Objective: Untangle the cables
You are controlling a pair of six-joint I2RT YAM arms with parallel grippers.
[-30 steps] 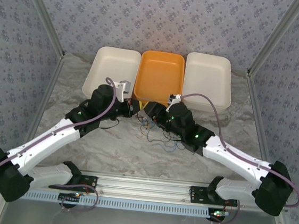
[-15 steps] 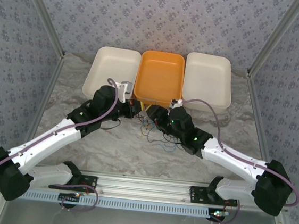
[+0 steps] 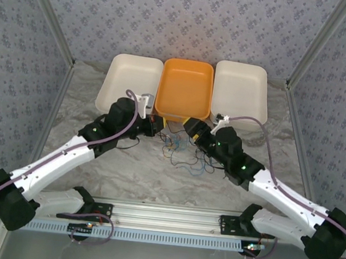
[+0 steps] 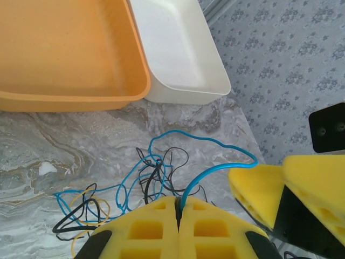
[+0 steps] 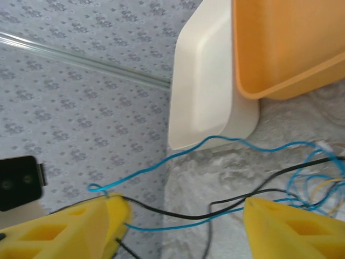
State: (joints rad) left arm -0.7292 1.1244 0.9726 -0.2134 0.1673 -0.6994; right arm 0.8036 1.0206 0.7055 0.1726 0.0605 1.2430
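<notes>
Just below the orange tray [image 3: 185, 90], on the marbled worktop [image 3: 125, 168], we see the cables [image 3: 181, 153] lying tangled between the arms: left gripper [image 4: 178, 206] clamped on a blue strand [image 4: 186, 192], right gripper [image 5: 183, 216] spread wide, loose strands crossing its gap.

right end effector [image 5: 180, 213] spread wider, right arm [image 3: 278, 193] swung rightward

Bright, even light; soft shadows, slight blur.
</notes>
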